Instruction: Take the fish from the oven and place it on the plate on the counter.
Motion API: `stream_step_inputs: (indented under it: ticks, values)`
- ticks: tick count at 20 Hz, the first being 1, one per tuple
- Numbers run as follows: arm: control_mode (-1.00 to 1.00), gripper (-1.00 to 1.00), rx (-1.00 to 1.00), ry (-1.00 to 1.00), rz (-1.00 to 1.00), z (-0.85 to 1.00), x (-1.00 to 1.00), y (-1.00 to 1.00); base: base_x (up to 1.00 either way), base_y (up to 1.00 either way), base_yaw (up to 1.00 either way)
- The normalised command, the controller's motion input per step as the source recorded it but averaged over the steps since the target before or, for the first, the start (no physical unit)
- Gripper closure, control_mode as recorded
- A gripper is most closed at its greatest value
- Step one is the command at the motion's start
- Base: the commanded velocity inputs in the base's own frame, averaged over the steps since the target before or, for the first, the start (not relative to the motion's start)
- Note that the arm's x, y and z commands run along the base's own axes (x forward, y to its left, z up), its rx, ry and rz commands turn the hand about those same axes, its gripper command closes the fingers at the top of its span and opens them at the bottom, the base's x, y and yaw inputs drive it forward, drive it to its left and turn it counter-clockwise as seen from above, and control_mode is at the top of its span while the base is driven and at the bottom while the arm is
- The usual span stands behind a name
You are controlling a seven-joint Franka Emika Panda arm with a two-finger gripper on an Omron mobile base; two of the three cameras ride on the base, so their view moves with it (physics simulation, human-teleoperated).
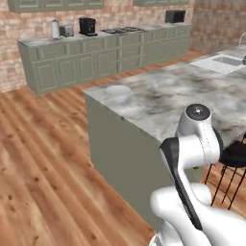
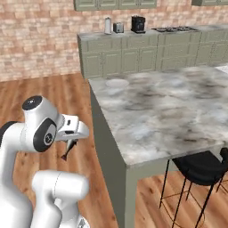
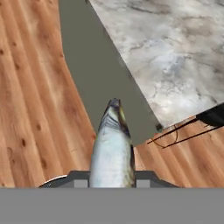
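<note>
My gripper (image 2: 70, 143) is shut on the fish (image 2: 68, 149), which hangs down from it over the wooden floor, left of the counter's near corner. In the hand view the silvery grey fish (image 3: 113, 146) sticks out between my gripper's (image 3: 111, 180) two fingers, pointing at the counter's grey side panel. The round pale plate (image 1: 118, 90) lies flat near the far left corner of the marbled counter (image 1: 192, 96); from the right base camera the plate (image 2: 117, 83) sits well beyond my hand on the counter (image 2: 169, 107). The oven is out of view.
A black wire-legged stool (image 2: 200, 168) stands under the counter's near edge. A sink (image 1: 223, 61) is set in the far end of the counter. Green cabinets (image 2: 133, 58) with a coffee machine and hob line the brick back wall. Wooden floor (image 1: 43, 163) lies to the left.
</note>
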Motion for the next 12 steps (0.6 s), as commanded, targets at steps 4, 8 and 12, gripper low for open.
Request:
stream_step_inputs:
  ticks: [4,8,12]
  values:
    - [1.0,1.0,0.0,0.0,0.0,0.0,0.0,0.0,0.58,0.6,-0.1]
    - [1.0,1.0,0.0,0.0,0.0,0.0,0.0,0.0,0.95,0.0,-0.12]
    - [1.0,1.0,0.0,0.0,0.0,0.0,0.0,0.0,1.0,0.04,-0.16]
